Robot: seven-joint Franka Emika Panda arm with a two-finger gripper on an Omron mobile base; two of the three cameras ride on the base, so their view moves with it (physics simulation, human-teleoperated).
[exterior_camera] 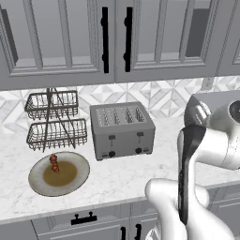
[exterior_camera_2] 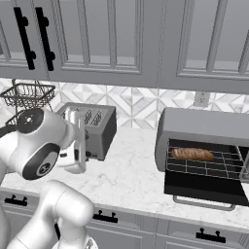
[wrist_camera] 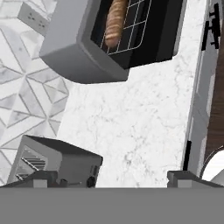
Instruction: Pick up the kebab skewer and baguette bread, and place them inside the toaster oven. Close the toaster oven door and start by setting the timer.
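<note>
Now | jaws wide open, empty | kebab skewer [exterior_camera: 54, 163] on plate [exterior_camera: 37, 183], well apart from jaws

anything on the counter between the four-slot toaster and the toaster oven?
No. In the right base view, bare marble counter separates the toaster from the toaster oven.

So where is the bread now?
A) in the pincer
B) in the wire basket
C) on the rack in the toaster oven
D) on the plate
C: the bread lies on the rack inside the open toaster oven; the plate holds just the skewer.
</note>
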